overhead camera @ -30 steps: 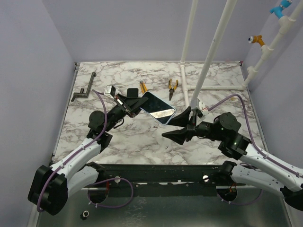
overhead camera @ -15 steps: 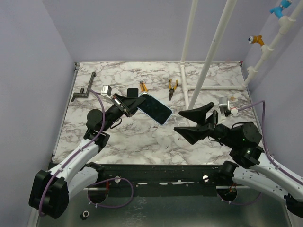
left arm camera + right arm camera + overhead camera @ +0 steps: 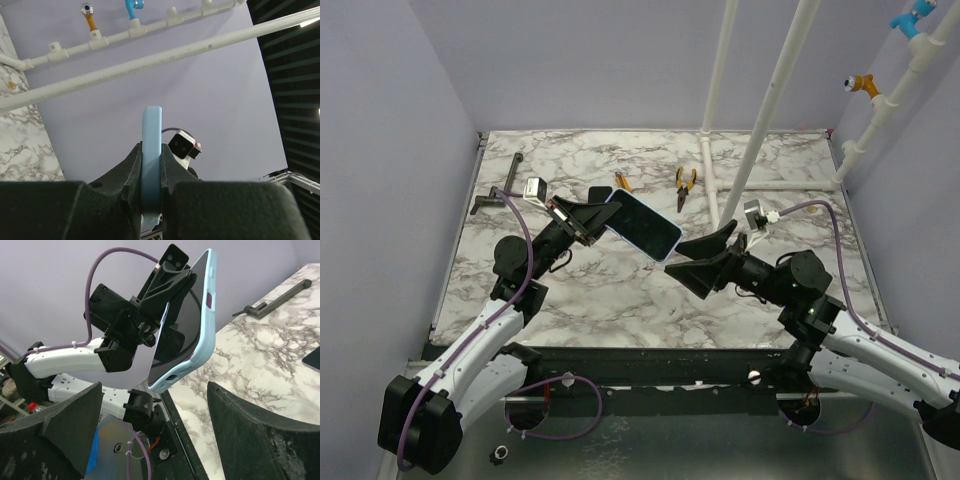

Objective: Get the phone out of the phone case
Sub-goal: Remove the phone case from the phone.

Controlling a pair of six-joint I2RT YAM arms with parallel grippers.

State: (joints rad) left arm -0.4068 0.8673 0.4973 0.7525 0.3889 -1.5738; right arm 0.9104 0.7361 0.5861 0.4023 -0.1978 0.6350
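My left gripper (image 3: 598, 215) is shut on the near end of a phone in a light blue case (image 3: 642, 224) and holds it raised above the table, its dark screen up. In the left wrist view the blue case edge (image 3: 151, 155) stands clamped between my two black fingers. In the right wrist view the phone in its case (image 3: 187, 325) hangs ahead, screen toward the camera, with the left gripper behind it. My right gripper (image 3: 695, 256) is open and empty, its fingers spread just right of the phone's free end, apart from it.
Yellow-handled pliers (image 3: 685, 185) and a small orange-handled tool (image 3: 620, 182) lie at the back of the marble table (image 3: 620, 290). A dark metal bar tool (image 3: 496, 192) lies at the back left. White pipes (image 3: 765, 120) rise behind the right gripper.
My left gripper lifted the phone slightly up and back. My right gripper swung away to the right, then came back toward the phone's free end, still open.
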